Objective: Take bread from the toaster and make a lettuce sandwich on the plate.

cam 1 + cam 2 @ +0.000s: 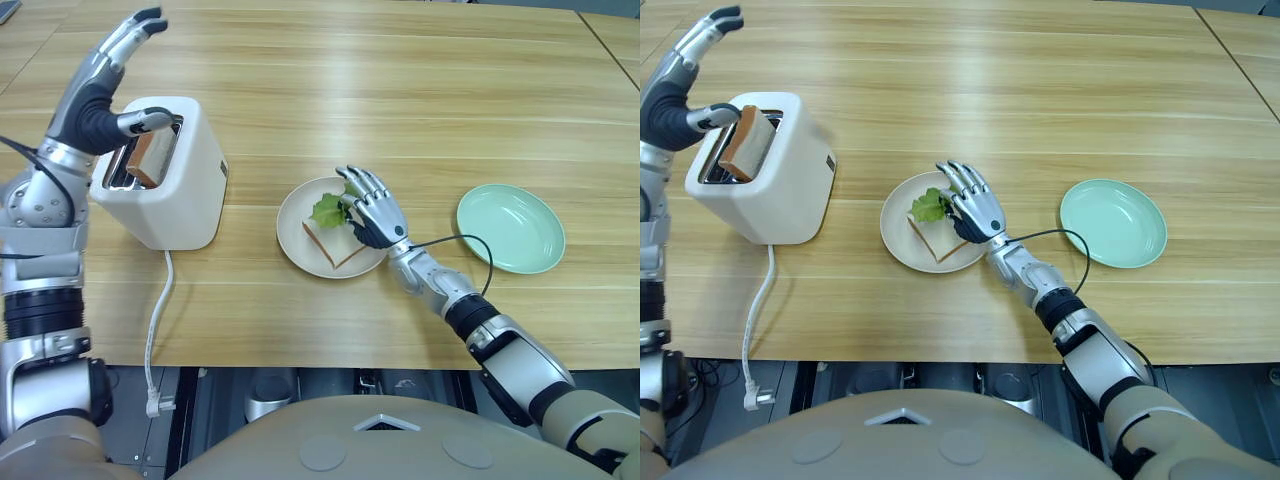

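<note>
Roughly halfway, I'd say. The toaster (175, 195) had a second slice (150, 160) waiting, with the left hand (105, 95) above it, fingers spread wide and empty. The plate (293, 225) held one bread slice (338, 248) with lettuce (328, 210) on top. Couldn't tell if the right hand (375, 212) was pinching the leaf or just touching it.

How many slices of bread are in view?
2. One slice stands in the toaster; the other slice lies on the cream plate under the lettuce. Another may be hidden inside the toaster.

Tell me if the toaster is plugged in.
Unplugged: the cord from the toaster ends in a free plug below the table edge.
</note>
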